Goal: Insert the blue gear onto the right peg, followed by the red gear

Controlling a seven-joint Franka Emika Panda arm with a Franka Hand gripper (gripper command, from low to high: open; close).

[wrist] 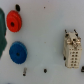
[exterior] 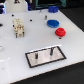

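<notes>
Now the blue gear (exterior: 52, 23) lies untouched near the red gear (exterior: 60, 33); the gripper is unseen, its opening cannot be told. Descend centred over the hub, then carry it to the right peg (exterior: 52, 50).

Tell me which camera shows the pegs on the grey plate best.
The exterior view: the grey plate lies in full sight with two dark pegs upright on it, the right peg among them. The wrist view shows only both gears and a beige part, no plate.

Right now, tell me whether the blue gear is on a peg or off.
Off. The blue gear lies flat on the white table, away from the grey plate, whose pegs stand bare.
</notes>
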